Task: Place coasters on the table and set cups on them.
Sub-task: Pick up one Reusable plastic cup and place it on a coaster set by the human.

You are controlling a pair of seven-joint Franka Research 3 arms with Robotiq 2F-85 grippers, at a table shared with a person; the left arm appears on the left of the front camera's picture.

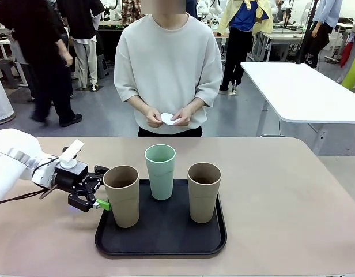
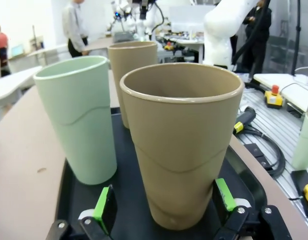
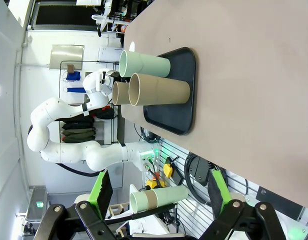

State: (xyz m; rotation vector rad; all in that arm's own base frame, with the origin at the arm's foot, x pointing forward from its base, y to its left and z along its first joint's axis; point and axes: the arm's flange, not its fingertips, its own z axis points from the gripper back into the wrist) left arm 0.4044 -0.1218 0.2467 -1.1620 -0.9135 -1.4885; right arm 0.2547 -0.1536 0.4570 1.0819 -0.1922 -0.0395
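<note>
Three cups stand on a black tray (image 1: 160, 239): a tan cup (image 1: 121, 196) at the left, a mint green cup (image 1: 160, 171) in the middle and a tan cup (image 1: 204, 191) at the right. My left gripper (image 1: 95, 195) is open at the left tan cup's lower half. In the left wrist view its green pads (image 2: 101, 202) flank that cup (image 2: 181, 145) with a gap on the left side only. Across the table (image 1: 293, 196), the person holds white coasters (image 1: 167, 119) in both hands. My right gripper (image 3: 159, 200) is open and holds nothing, off to the side of the table (image 3: 254, 75).
A white table (image 1: 304, 92) stands at the back right, with people beyond it. In the right wrist view, another mint and tan cup (image 3: 159, 197) sits off the table near cables. Bare beige tabletop lies on both sides of the tray.
</note>
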